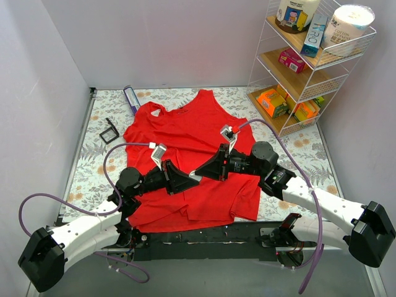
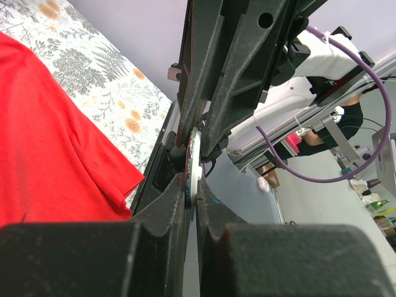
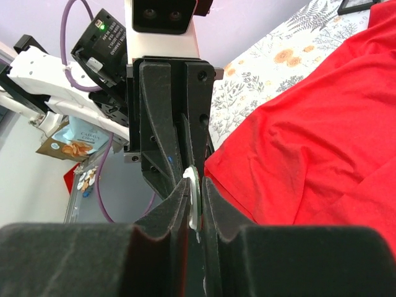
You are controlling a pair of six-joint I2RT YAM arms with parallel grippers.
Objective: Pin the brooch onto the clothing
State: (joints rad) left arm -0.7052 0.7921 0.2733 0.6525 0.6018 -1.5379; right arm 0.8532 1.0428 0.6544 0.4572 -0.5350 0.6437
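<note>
The red tank top (image 1: 185, 148) lies flat on the floral cloth, neck to the far side. My two grippers meet tip to tip high above its lower middle. The brooch (image 1: 195, 176) shows there only as a small pale speck. In the left wrist view it is an edge-on disc (image 2: 193, 166) with a white back, pinched between my left gripper's (image 2: 193, 189) fingers. In the right wrist view the same disc (image 3: 195, 199) sits between my right gripper's (image 3: 195, 185) fingers. Both grippers are shut on it. The red fabric shows in both wrist views (image 2: 43, 142) (image 3: 322, 142).
A wire shelf (image 1: 309, 68) with boxes and jars stands at the back right. A small black frame (image 1: 109, 130) and a purple-blue packet (image 1: 131, 99) lie on the floral cloth (image 1: 93, 161) left of the top. Grey walls close in the left and back.
</note>
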